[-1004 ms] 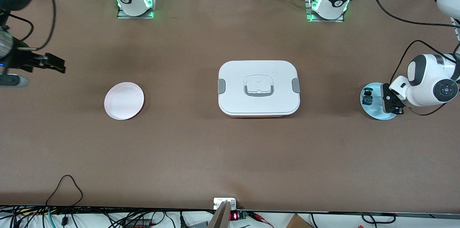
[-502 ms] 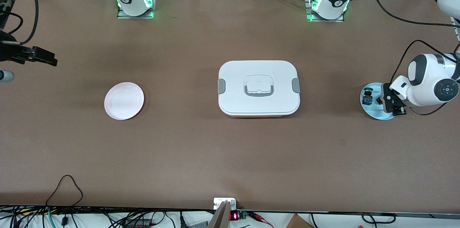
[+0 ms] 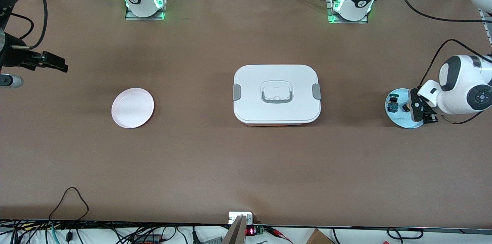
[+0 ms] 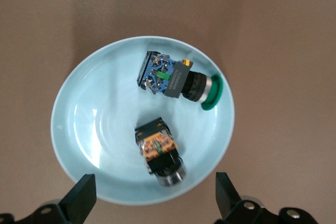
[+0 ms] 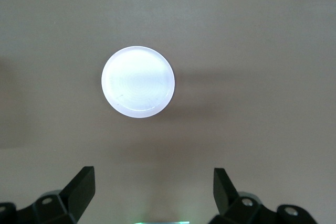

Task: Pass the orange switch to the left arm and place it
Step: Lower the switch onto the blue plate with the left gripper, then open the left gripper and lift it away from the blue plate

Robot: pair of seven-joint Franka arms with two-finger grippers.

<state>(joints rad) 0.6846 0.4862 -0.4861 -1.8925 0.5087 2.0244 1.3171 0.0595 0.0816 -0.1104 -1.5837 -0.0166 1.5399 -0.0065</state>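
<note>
The orange switch [image 4: 160, 152] lies on its side in a light blue plate [image 4: 100, 119], next to a blue-and-teal switch [image 4: 173, 80]. In the front view the orange switch [image 3: 404, 108] is a small dark speck on that plate [image 3: 401, 121] at the left arm's end of the table. My left gripper [image 4: 153, 203] is open above the plate, its jaws either side of the orange switch and clear of it; it also shows in the front view [image 3: 417, 110]. My right gripper [image 3: 57, 63] is open and empty over the table at the right arm's end, and shows in its own wrist view [image 5: 153, 190].
The white box [image 3: 276, 94] with grey clips stands mid-table between the two plates. A pale pink plate [image 3: 132, 107] lies toward the right arm's end and shows in the right wrist view [image 5: 137, 81]. A cable loop [image 3: 69, 198] lies at the table's near edge.
My right gripper shifted a little at the table's end. My left wrist shifted slightly over the blue plate, and the orange switch now shows beside the gripper.
</note>
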